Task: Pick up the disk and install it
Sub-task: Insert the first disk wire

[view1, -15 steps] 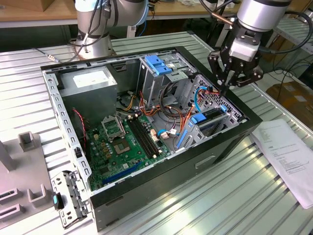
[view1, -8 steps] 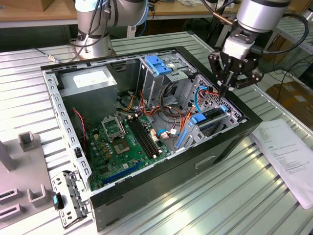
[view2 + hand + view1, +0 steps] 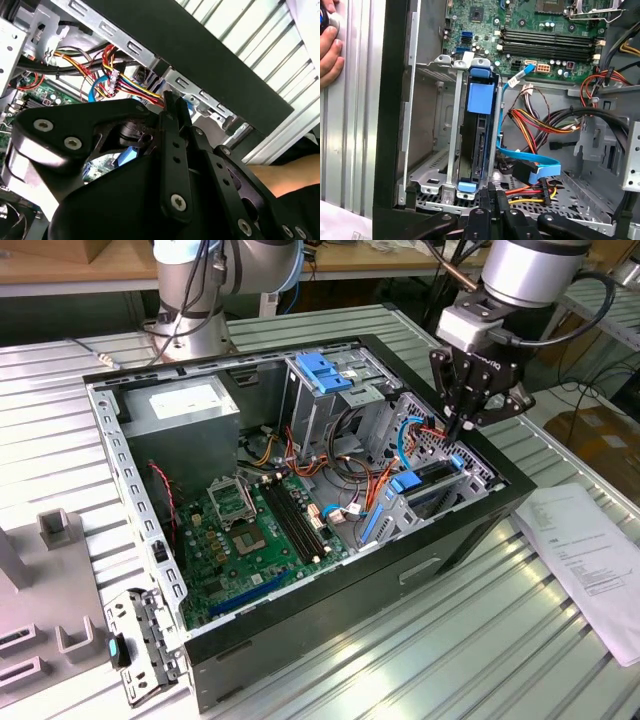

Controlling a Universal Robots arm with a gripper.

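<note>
We saw the gripper (image 3: 463,430) with its fingers nearly closed, most likely on something thin, tips close by one end of the disk (image 3: 478,132), which stood on edge inside the computer case (image 3: 350,575).

Silver arm (image 3: 525,270), black screw-studded pincer (image 3: 454,430)

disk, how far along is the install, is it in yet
Done: the disk stands inside the metal drive bay of the open case. In hand: the nearly shut gripper is right at the disk's near end. Left: whether it is fully seated cannot be told.
</note>
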